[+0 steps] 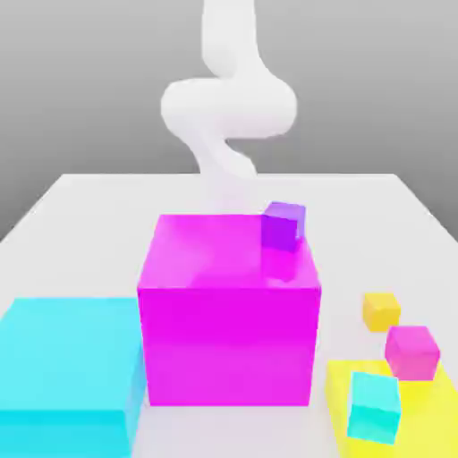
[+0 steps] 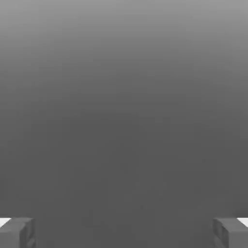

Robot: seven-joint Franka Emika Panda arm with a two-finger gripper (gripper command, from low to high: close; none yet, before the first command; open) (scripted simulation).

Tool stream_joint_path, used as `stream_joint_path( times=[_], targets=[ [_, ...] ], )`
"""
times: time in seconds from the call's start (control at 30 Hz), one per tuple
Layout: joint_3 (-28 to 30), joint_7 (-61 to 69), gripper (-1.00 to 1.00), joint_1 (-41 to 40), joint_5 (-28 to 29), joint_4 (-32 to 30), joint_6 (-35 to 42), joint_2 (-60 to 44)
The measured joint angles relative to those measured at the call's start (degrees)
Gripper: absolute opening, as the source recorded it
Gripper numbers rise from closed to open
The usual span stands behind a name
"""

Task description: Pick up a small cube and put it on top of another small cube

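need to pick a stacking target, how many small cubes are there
4: purple cube atop the big magenta block; yellow-orange cube on the table; pink cube, cyan cube on the flat yellow block. More may be hidden.

Bright, even, soft light; faint shadows, slightly blurred edges throughout.

Small yellow-orange cube [image 1: 381, 310], resting flat on the white surface.
It sits at the exterior view's right, below mid-height.

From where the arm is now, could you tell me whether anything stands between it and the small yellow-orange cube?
No: the large magenta block sits off to one side of the way, with a purple cube on top. The small yellow-orange cube lies beside it, toward the exterior view's right.
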State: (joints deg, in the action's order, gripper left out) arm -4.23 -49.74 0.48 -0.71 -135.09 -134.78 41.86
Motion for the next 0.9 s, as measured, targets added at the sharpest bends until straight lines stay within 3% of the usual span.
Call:
stream_joint_path(
  times=[0.6,0.7,0.9],
  targets=[
    [-33.7,-39.2,0.00,11.0,-1.2,-28.1,-27.8,-38.5],
    [-32.9,-45.6,0.00,14.7,4.4,-29.0,-31.0,-43.3],
    [-21.6,-57.6,0.00,20.3,20.1,-27.2,-35.5,-50.4]
  ],
)
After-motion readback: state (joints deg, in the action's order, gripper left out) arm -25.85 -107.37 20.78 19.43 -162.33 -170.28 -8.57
